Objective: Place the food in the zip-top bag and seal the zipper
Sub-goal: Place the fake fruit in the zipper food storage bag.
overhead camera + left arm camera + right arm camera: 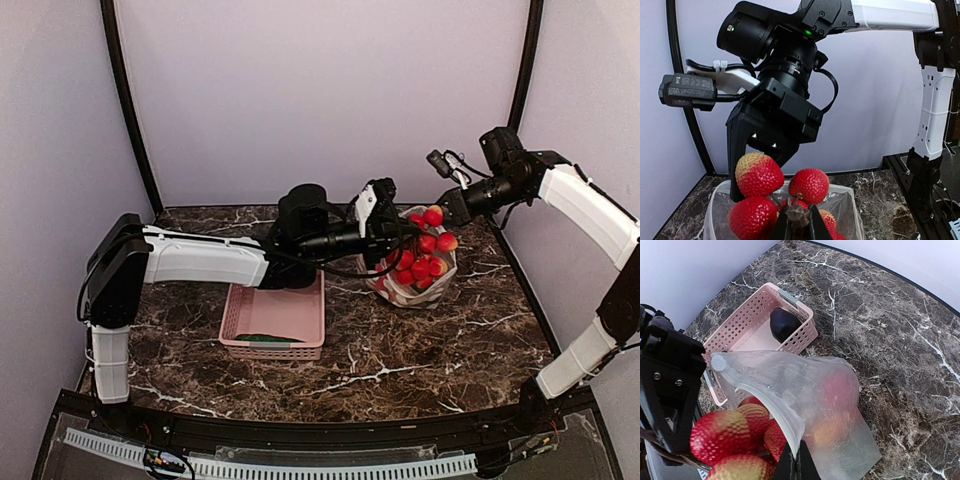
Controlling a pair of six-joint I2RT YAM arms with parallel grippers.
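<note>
You were in the loading step, with the seal not yet begun. Your left claw [797, 216] was pinched almost shut on the dark stem of the bunch of red fruits [760, 175], which sat at the mouth of the bag [830, 405], partly above its rim. Your right claw [795, 460] was closed tight on the bag's top edge at the zipper strip [765, 396], holding the mouth up and open. Red and orange shapes showed through the film, so I judged some food was already inside. The eggplant [784, 324] lay in the pink basket [801, 336], along with something green at its near end [265, 338].

Next, you needed to lower the bunch fully below the strip before letting go of the stem, while the right claw kept the mouth taut. Any fruit left across the strip would block the seal later.

Your left arm stretched nearly level across the table [440, 340], passing over the basket's far end, with its wrist at the bag. Your right arm rose high from its base and bent inward, wrist tipped down onto the bag's top.
</note>
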